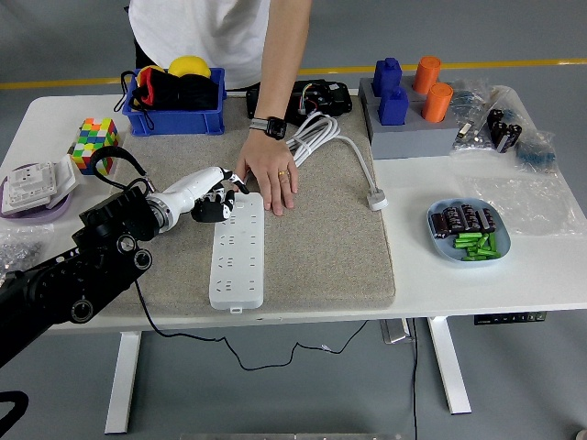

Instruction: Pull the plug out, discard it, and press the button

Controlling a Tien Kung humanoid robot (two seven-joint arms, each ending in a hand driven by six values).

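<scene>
A white power strip lies lengthwise on the grey mat. My left hand, white with black fingertips, hovers over the strip's far end with its fingers curled and one fingertip pointing toward that end; it holds a black power adapter. A person's hand rests flat on the mat, touching the strip's far end. The white plug lies loose on the mat's right edge, its cable coiled behind it. My right hand is out of view.
A blue bin with a yellow ball stands at the back left. A colour cube and a purple dish sit left. Blue and orange cylinders on a grey block stand back right; a blue plate of small parts sits right.
</scene>
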